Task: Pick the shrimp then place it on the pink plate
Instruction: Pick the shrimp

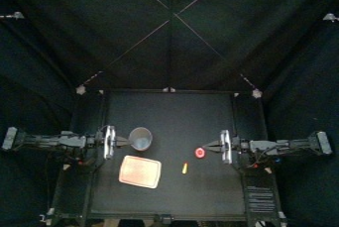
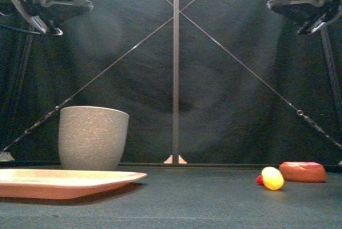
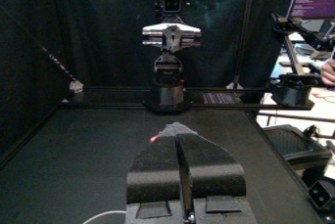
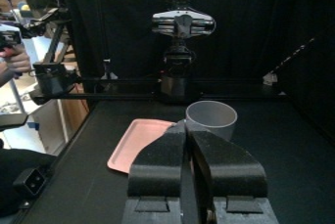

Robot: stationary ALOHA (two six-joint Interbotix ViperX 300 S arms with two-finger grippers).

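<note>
A small red-orange toy, the shrimp [image 1: 200, 153] [image 2: 303, 171], lies on the black table right of the middle. The flat pink plate [image 1: 142, 171] [image 2: 67, 181] rests at the front left with nothing on it. My left gripper [image 1: 117, 140] [image 3: 183, 146] hovers at the left, shut and holding nothing. In its wrist view a red bit of the shrimp [image 3: 157, 138] peeks out beside the jaws. Shut and just as bare, my right gripper [image 1: 219, 149] [image 4: 194, 136] hangs close to the right of the shrimp, above table height.
A tall grey speckled cup [image 1: 141, 137] [image 2: 94, 136] [image 4: 210, 117] stands upright just behind the plate [image 4: 147, 142]. A small yellow toy [image 1: 184, 169] [image 2: 273, 178] lies between the plate and the shrimp, nearer the front edge.
</note>
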